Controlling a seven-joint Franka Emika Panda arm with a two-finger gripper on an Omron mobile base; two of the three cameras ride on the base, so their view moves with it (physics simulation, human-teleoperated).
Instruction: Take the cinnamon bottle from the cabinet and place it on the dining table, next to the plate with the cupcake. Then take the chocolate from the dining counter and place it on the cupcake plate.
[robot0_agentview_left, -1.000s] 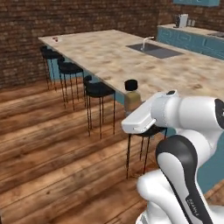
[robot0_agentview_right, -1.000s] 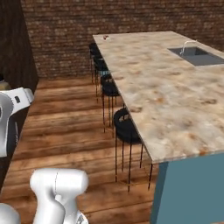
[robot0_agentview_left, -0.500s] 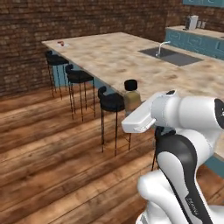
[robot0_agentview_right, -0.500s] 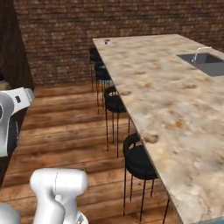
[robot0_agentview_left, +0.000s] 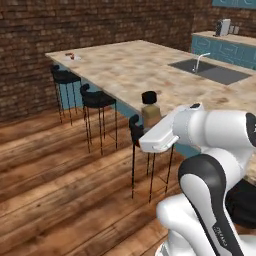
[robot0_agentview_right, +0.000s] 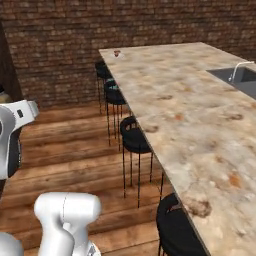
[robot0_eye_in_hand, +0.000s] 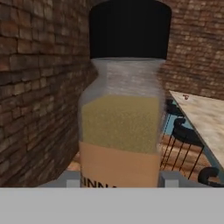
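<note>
black-capped and upright, the cinnamon bottle (robot0_eye_in_hand: 124, 109) sits pinched between the gripper (robot0_eye_in_hand: 119, 179) fingers, its tan powder and orange label close to the hand camera. from the left base, the bottle (robot0_agentview_left: 150, 107) rides above the white arm beside the long counter (robot0_agentview_left: 145, 70), where stools (robot0_agentview_left: 97, 100) line the wooden floor and a small plate (robot0_agentview_left: 73, 56) rests at the far corner.

1. The cinnamon bottle (robot0_eye_in_hand: 124, 105) is clear with a black cap, tan powder inside and an orange label low on its body; it stands upright.
2. It rides above the wooden floor, beside the table's (robot0_agentview_left: 131, 70) stool side, near the middle stool.
3. A small plate (robot0_agentview_left: 72, 57) with something reddish-brown on it sits at the table's far corner; what it holds is too small to tell.
</note>
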